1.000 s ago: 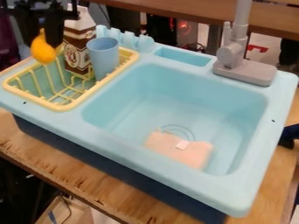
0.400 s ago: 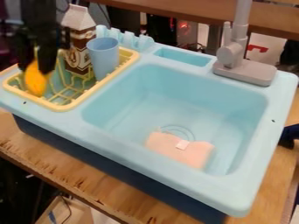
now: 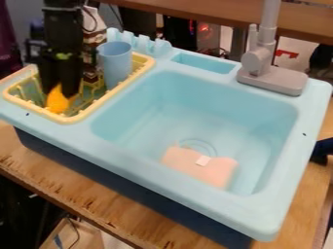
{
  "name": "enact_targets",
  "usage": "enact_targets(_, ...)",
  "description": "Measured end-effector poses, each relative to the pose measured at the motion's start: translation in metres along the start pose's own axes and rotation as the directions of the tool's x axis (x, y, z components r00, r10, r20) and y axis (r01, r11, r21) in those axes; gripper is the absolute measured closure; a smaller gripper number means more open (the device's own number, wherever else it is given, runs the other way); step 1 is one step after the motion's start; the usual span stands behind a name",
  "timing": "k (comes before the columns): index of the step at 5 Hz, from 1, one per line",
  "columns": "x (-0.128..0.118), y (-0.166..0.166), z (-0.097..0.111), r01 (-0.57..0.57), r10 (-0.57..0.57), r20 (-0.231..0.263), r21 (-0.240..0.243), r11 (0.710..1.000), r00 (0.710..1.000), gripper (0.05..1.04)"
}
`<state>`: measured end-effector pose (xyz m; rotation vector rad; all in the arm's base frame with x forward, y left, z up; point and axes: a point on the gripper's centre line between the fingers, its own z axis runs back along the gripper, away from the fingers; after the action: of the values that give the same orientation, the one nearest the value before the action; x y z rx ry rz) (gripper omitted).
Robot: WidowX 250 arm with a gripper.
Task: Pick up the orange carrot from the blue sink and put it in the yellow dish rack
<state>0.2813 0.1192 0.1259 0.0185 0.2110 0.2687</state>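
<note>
My gripper [image 3: 57, 92] hangs down into the front part of the yellow dish rack [image 3: 73, 118] at the left of the sink, shut on an orange-yellow object [image 3: 57, 101]. That object is low inside the rack; whether it touches the rack's bottom I cannot tell. Just right of the gripper, a blue cup [image 3: 116, 63] stands in the rack. A brown and white carton [image 3: 95, 36] is behind the gripper, partly hidden by it.
The light blue sink basin [image 3: 149, 116] takes up the middle, with a pink, flat object [image 3: 198, 168] on its floor. A grey faucet [image 3: 268, 68] rises at the back right. The sink stands on a wooden table [image 3: 84, 187].
My gripper has come down into the rack with the orange-yellow object, first downward and then slightly to the right. It now covers more of the carton.
</note>
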Motion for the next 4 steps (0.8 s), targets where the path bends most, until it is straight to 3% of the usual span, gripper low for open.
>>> enact_targets(1, 0.003, -0.010, 0.010, 0.034, -0.034, 0.012, 0.010, 0.999, 0.999, 0.365)
enact_targets(2, 0.005, -0.012, 0.029, 0.039, -0.040, 0.061, 0.018, 0.999, 0.997, 0.104)
enact_targets(3, -0.004, -0.012, 0.059, 0.046, -0.049, 0.059, 0.050, 0.998, 0.997, 0.079)
enact_targets(4, -0.020, -0.022, 0.072, 0.131, -0.128, -0.031, 0.117, 0.985, 0.991, 0.083)
